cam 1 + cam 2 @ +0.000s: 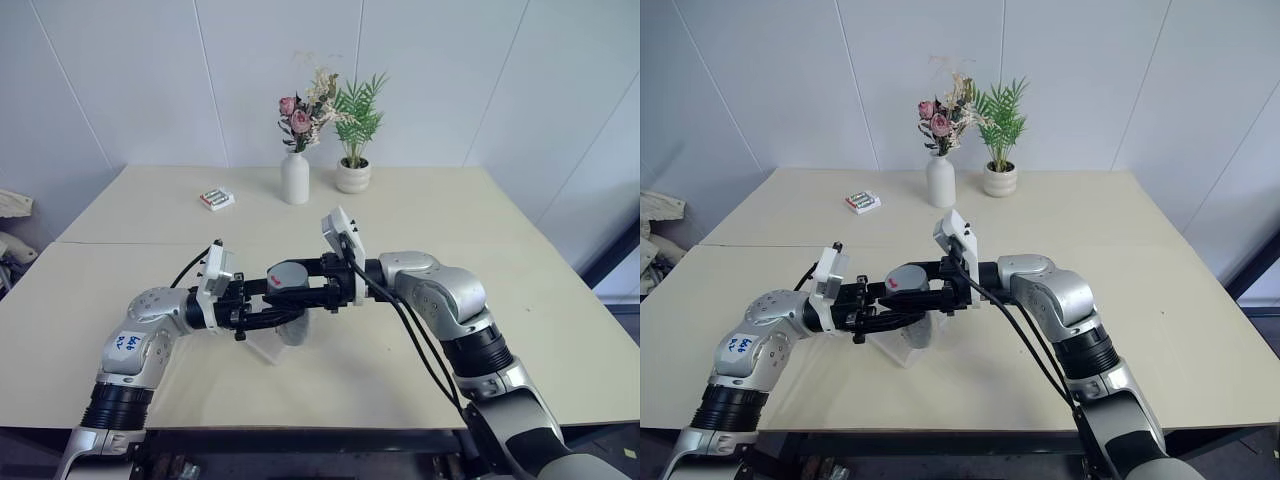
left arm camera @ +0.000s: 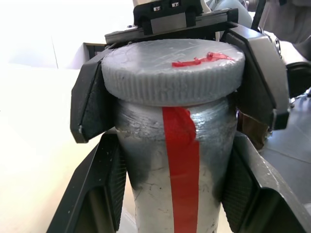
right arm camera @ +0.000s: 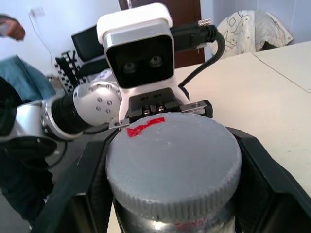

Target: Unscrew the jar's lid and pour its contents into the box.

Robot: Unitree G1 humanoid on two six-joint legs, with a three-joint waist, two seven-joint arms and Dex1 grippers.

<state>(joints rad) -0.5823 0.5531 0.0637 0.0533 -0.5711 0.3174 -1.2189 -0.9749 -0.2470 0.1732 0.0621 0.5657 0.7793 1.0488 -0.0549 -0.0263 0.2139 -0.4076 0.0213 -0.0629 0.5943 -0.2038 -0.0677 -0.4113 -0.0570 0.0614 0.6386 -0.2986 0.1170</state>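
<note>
Above the worktop [image 1: 120,215], near the centre of the head views, the jar [image 2: 180,184] is held off the surface between the two arms. From nine o'clock the left tool [image 1: 262,312] is clamped on the jar's body, its dark fingers [image 2: 104,189] pressed against the silvery wall on either side of the red stripe. From three o'clock the right tool [image 1: 300,287] has its pads narrowed onto the ribbed rim of the lid [image 3: 172,162], which sits flat and fully on. The box [image 1: 902,345] lies on the worktop just below the jar, towards six o'clock, partly hidden by the arms. At twelve o'clock, well apart, stand a white vase [image 1: 295,178], a plant pot [image 1: 353,176] and a small packet [image 1: 216,198].

The step in hand looks like the first twist. The risks as I judge them: the right pads may slip on the ribbing if the grip is light, so the lid stays put; or the jar may turn inside the left fingers along with the lid. If the lid comes free suddenly with the jar tilted, the bits inside could spill beside the box.
</note>
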